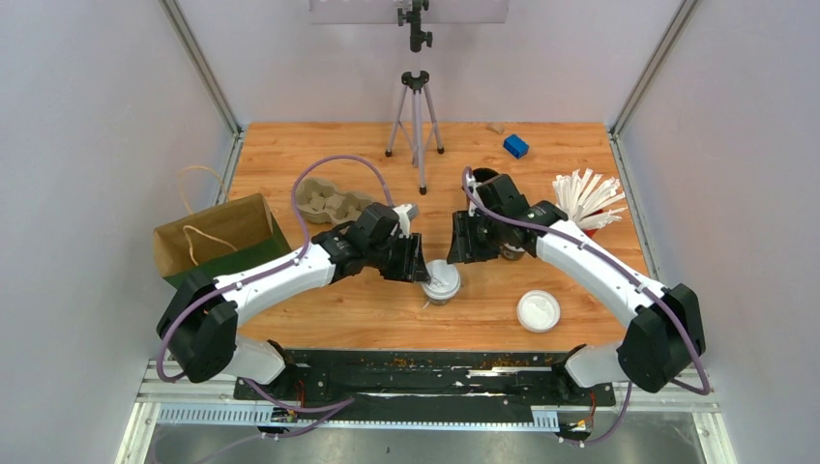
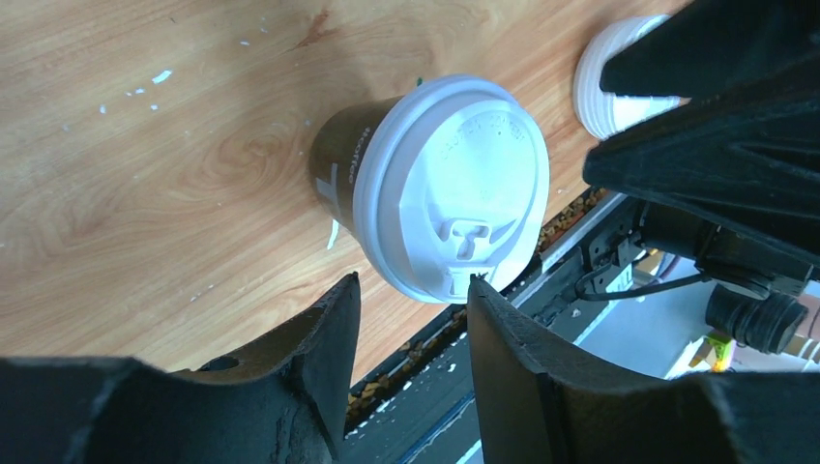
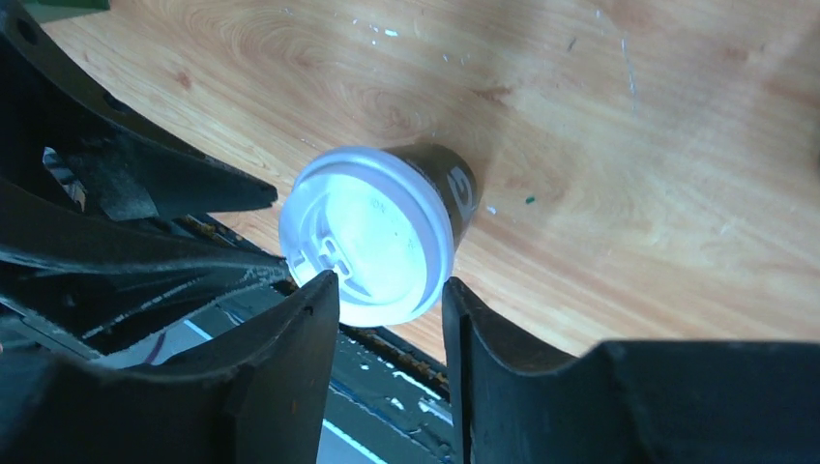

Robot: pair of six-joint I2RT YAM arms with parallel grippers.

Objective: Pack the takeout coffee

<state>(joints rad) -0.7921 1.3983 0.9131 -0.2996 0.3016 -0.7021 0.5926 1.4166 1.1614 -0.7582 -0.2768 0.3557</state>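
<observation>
One takeout coffee cup (image 1: 442, 281), dark with a white lid, stands upright on the wooden table near the front middle. It also shows in the left wrist view (image 2: 450, 184) and the right wrist view (image 3: 367, 232). My left gripper (image 1: 421, 263) is open just left of the cup, its fingertips (image 2: 414, 280) close to the lid's rim. My right gripper (image 1: 456, 247) is open just behind and right of the cup, with the lid's edge between its fingertips (image 3: 389, 278). Neither gripper holds anything. A second cup is partly visible beneath my right gripper.
A loose white lid (image 1: 538, 310) lies to the right of the cup, and also shows in the left wrist view (image 2: 619, 92). A cardboard cup carrier (image 1: 329, 201) and a brown paper bag (image 1: 218, 237) are at the left. A tripod (image 1: 416, 126), a blue block (image 1: 515, 146) and white stirrers (image 1: 586, 199) stand at the back.
</observation>
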